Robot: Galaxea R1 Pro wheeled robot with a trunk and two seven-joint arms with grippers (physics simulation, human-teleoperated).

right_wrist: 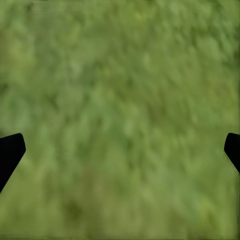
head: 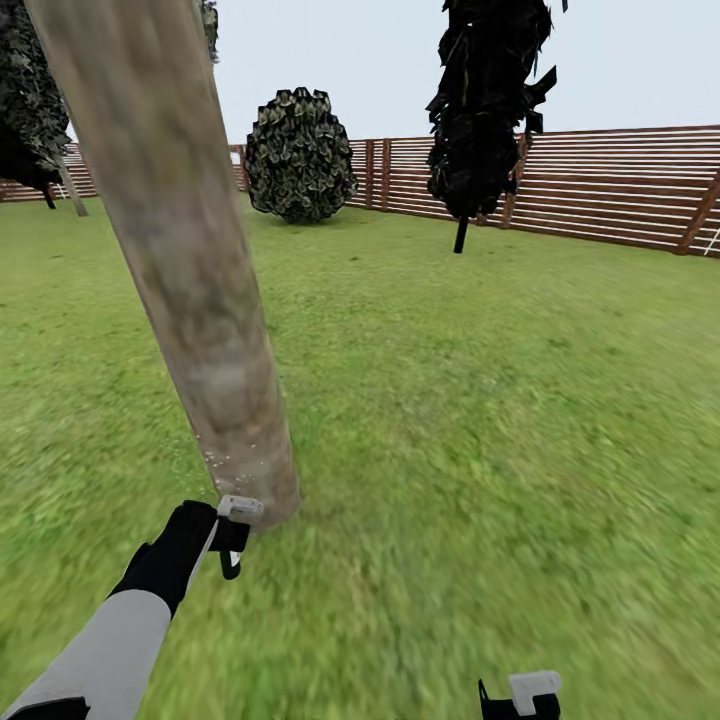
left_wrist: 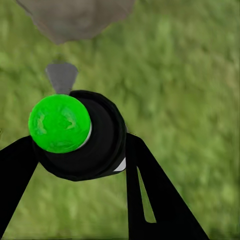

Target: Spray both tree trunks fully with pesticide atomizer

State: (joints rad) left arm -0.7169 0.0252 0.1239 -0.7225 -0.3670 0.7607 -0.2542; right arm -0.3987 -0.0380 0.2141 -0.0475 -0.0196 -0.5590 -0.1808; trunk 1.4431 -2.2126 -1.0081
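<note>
A thick tree trunk [head: 190, 270] of blotchy grey-brown bark slants up from the grass floor [head: 480, 400]; pale specks dot the bark near its base. My left gripper [head: 232, 545] hovers right beside that base, shut on the pesticide atomizer [head: 231, 565]. The left wrist view shows the atomizer [left_wrist: 95, 145] as a black body with a bright green cap, held between the fingers of the left gripper [left_wrist: 80, 160]. Its grey nozzle points at the trunk base [left_wrist: 75, 17]. My right gripper [head: 520, 700] hangs low over grass, open and empty, with its fingertips [right_wrist: 10, 152] far apart.
A brown slatted fence [head: 600, 185] rings the lawn. A round bush [head: 300, 155] stands at the back. A dark narrow tree [head: 485, 100] is at the right, and another tree with a pale trunk [head: 70, 190] is far left. Open grass spreads to the right.
</note>
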